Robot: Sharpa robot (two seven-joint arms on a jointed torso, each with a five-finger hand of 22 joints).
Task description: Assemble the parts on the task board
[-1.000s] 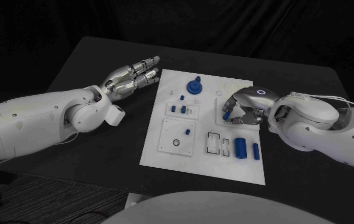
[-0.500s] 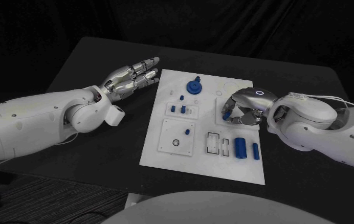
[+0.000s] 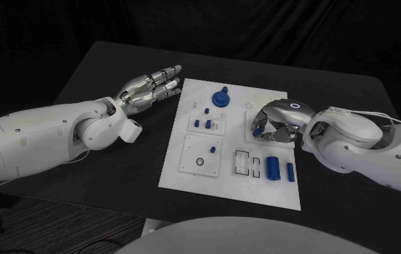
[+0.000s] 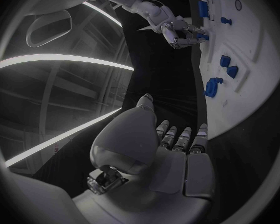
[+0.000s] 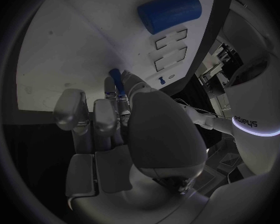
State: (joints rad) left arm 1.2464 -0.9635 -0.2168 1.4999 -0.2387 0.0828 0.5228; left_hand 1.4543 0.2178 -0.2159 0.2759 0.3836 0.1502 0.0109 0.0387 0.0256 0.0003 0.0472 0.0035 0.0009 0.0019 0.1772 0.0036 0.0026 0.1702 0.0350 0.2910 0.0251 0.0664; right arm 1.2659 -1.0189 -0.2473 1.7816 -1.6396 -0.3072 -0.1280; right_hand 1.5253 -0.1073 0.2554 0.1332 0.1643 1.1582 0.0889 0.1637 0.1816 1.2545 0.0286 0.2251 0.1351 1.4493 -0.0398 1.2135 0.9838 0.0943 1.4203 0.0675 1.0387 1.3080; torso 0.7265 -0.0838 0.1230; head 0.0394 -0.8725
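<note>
Nearest along the white task board, two blue cylinders lie side by side at its right edge, next to a pair of empty rectangular slots, and a square plate with a small blue peg sits to their left. Just beyond them the right robot hand is curled down over the board's right side, its fingertips closed on a small blue part, which the right wrist view shows pinched upright just above the white surface. So the step in hand looks like picking this piece up from the plate at the board's right; the next move would call for lifting the part and carrying it left to the small plate with the two blue pegs, then letting go without tipping it. Farther back stands the blue knob, already upright on the board. Off to the far left, above the black desk, the left robot hand hangs released, fingers stretched out flat and holding nothing.
</note>
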